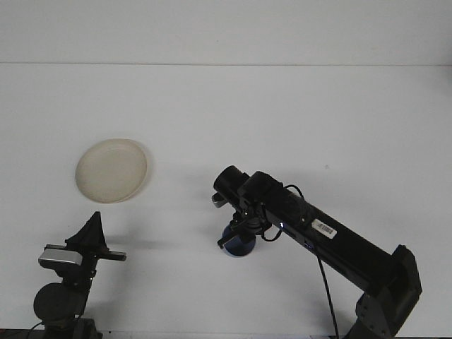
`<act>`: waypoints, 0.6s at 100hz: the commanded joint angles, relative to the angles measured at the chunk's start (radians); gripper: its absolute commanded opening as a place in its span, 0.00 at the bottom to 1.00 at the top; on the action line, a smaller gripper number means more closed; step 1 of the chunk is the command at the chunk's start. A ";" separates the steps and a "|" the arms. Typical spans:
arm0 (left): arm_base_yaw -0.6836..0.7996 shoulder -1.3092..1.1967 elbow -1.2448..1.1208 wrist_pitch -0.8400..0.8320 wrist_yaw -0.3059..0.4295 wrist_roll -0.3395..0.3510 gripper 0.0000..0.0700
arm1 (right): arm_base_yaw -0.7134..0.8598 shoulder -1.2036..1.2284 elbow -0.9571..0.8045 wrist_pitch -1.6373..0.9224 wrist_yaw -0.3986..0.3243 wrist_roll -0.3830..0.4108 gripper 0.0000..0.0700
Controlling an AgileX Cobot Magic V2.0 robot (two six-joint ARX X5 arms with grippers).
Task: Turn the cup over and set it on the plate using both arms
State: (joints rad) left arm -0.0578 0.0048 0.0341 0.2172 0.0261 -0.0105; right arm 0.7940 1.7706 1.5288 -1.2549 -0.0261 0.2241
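Observation:
A small blue cup (240, 247) sits low over the white table, right of centre near the front. My right gripper (236, 236) reaches in from the lower right and is shut on the cup, covering its upper part. A round cream plate (111, 170) lies flat at the left, well apart from the cup. My left gripper (93, 232) stays at the front left corner, below the plate, with nothing else near it.
The long black right arm (332, 236) crosses the front right of the table with a cable hanging under it. The table's far edge meets a white wall (226, 32).

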 commanded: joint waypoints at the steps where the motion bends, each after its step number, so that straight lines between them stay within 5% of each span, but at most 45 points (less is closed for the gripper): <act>1: -0.002 -0.002 -0.018 0.011 0.000 -0.002 0.02 | 0.011 0.018 0.023 0.001 0.000 -0.012 0.07; 24: -0.002 -0.002 -0.018 0.011 0.000 -0.002 0.02 | 0.011 0.018 0.024 0.002 0.000 -0.012 0.54; 60: -0.002 -0.002 -0.018 0.011 0.000 -0.002 0.02 | 0.001 -0.027 0.075 -0.030 -0.004 -0.050 0.60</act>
State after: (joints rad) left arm -0.0578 0.0048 0.0341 0.2172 0.0261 -0.0105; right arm 0.7910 1.7588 1.5665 -1.2694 -0.0273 0.2054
